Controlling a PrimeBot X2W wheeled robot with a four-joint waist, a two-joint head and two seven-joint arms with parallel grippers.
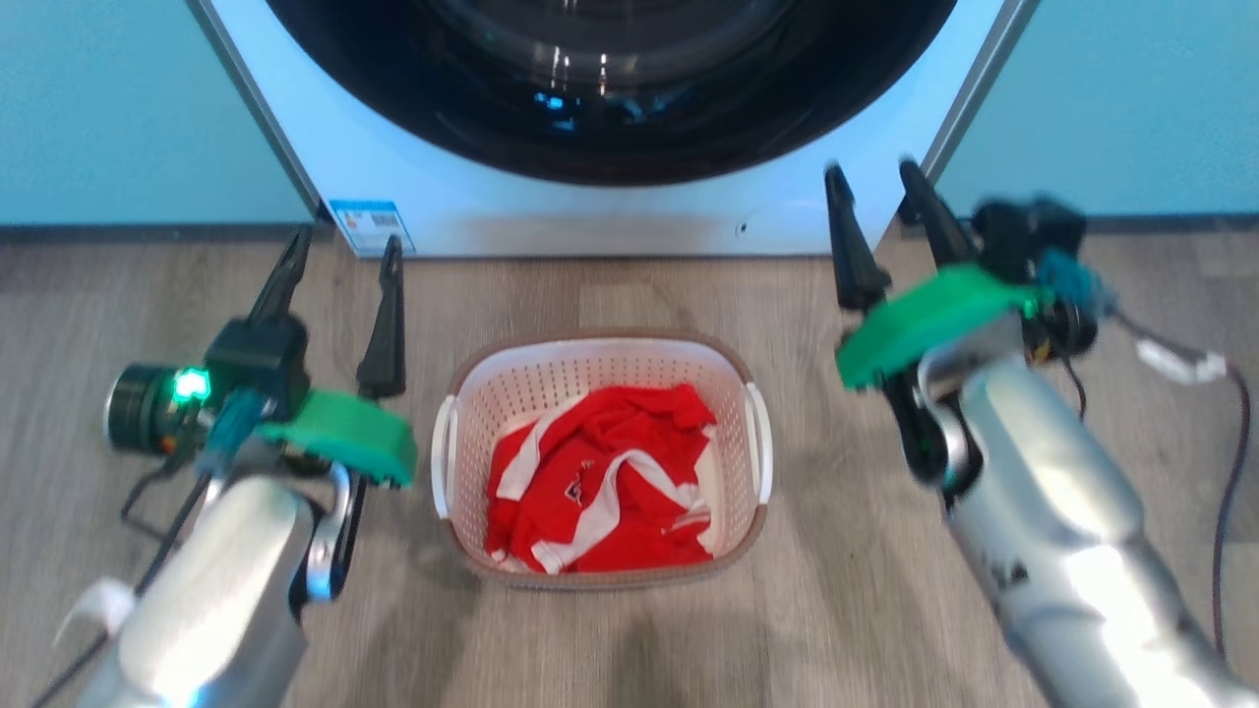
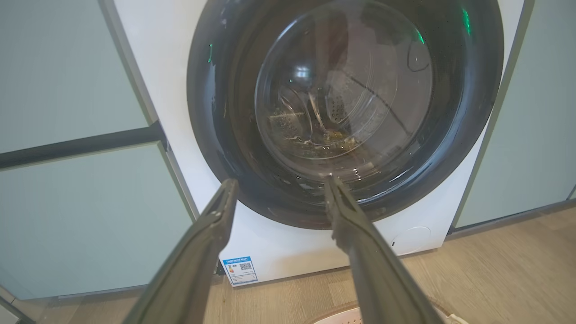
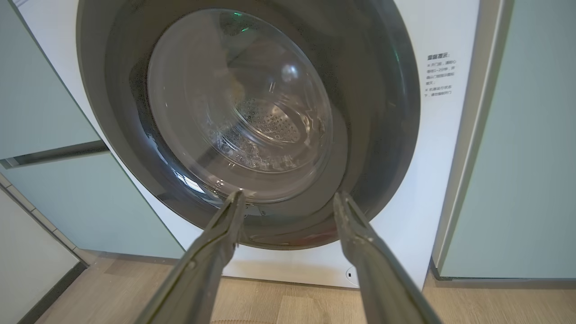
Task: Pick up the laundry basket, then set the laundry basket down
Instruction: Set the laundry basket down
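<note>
You have 1 basket [image 1: 600,342] upright on the floor, mouth up, before 1 washer [image 1: 590,211], long axis left-right. Left end effector [image 1: 346,238] and right end effector [image 1: 870,169] flank it, both released.

Washer [image 1: 610,221], front panel: blue-and-white sticker [image 2: 240,270] with QR code, lower centre-left of the left wrist view (print too small to read). Small dark characters [image 3: 438,74], upper right of the right wrist view, illegible.
</note>
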